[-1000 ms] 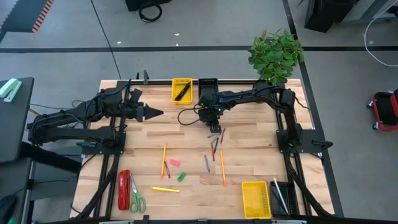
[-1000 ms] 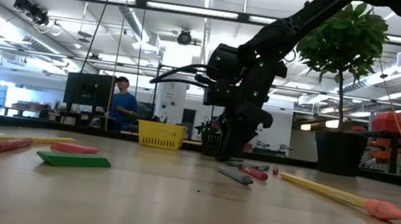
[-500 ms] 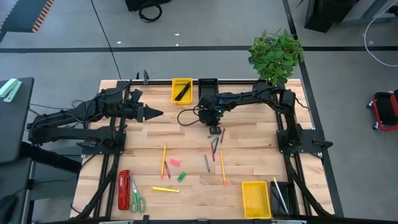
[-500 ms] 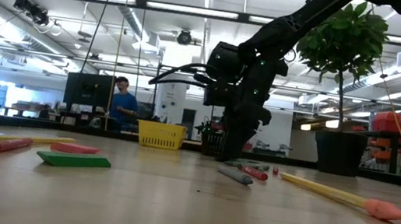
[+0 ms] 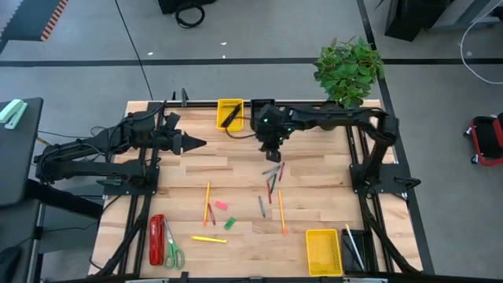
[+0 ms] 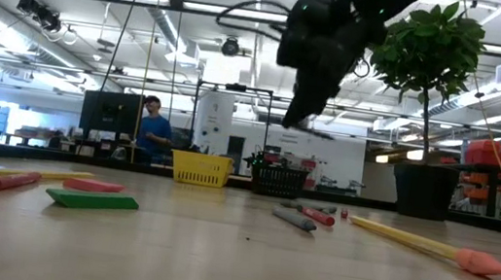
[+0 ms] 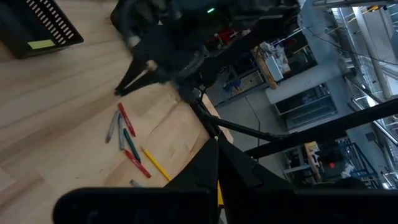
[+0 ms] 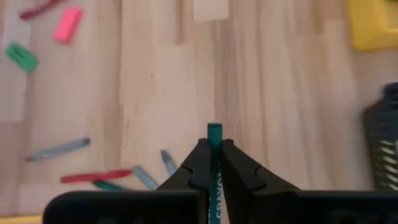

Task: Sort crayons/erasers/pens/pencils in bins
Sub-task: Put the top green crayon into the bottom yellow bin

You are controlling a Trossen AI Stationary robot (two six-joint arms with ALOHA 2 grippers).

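Right gripper is raised above the worktop, near its far edge and just in front of the two far bins — its fingers are clamped on a green crayon, whose tip pokes out between them; in the low view the same gripper hangs well clear of the surface with the thin stick slanting from it. Left gripper waits over the left side of the worktop, pointed toward the centre, fingers pressed together and holding nothing. Far edge: a yellow bin with a black pen lying in it, and a black bin just beside it, partly covered by the right arm. Near right corner: a second yellow bin with another black bin touching its right side, thin sticks inside the latter. Loose crayons — red, grey and green — lie in a small cluster at mid-worktop below the right gripper. An orange pencil lies left of centre, another orange pencil right of the cluster, a yellow pencil toward the near edge. A pink eraser and a green eraser sit near each other between the pencils. Red stapler and green-handled scissors lie at the near left corner. A potted plant stands at the far right corner.
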